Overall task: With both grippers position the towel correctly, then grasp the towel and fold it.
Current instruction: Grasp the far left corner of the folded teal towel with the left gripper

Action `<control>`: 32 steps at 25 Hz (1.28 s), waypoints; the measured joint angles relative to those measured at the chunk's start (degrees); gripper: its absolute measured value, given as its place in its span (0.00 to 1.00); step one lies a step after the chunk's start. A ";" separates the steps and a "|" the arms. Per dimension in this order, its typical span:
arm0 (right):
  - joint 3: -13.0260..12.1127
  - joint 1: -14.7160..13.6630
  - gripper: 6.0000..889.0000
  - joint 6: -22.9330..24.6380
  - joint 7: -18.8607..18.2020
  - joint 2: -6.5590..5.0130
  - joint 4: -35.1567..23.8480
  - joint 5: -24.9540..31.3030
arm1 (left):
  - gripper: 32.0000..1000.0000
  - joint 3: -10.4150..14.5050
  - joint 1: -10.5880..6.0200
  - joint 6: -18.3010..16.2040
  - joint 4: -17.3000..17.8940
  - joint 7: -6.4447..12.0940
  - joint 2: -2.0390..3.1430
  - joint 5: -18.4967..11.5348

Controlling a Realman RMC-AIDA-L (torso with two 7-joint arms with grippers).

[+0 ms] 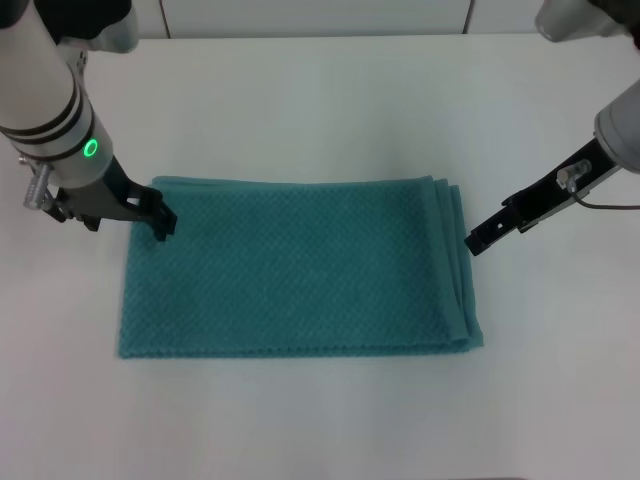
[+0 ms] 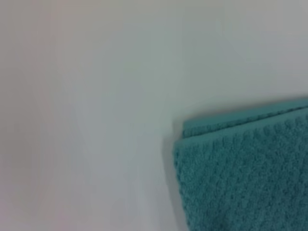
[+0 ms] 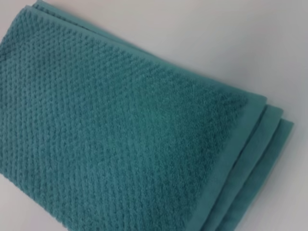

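A plain white tabletop (image 1: 320, 100) fills the view. In its middle lies a big teal-green waffle-weave towel (image 1: 300, 270), flat and folded, with its layered edges stacked on the robot's right side. The left gripper (image 1: 163, 222) on its thick white arm rests at the towel's far left corner. The right gripper (image 1: 478, 240) hangs just beside the layered edges. I cannot tell how wide either gripper's jaws are.

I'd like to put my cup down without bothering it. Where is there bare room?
Bare table lies beyond the towel, and along its near edge. Crowded: its left far corner under the left claw, its right edge by the right claw.
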 joint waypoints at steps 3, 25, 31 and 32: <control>-0.01 0.30 0.97 -0.05 0.00 0.00 0.00 0.00 | 0.85 -0.01 -0.25 1.01 -1.93 -0.30 0.03 0.13; -0.01 0.47 0.97 -0.84 -0.39 0.00 0.30 0.23 | 0.85 -4.79 -2.45 10.44 -14.92 3.07 0.12 -1.37; -0.01 0.49 0.97 -0.84 -0.41 0.00 0.30 0.27 | 0.85 -4.87 -2.54 11.69 -16.51 3.20 0.26 -1.38; -0.01 0.50 0.97 -0.86 -0.42 0.00 0.28 0.27 | 0.85 -5.10 -2.61 11.90 -16.89 3.37 0.26 -1.38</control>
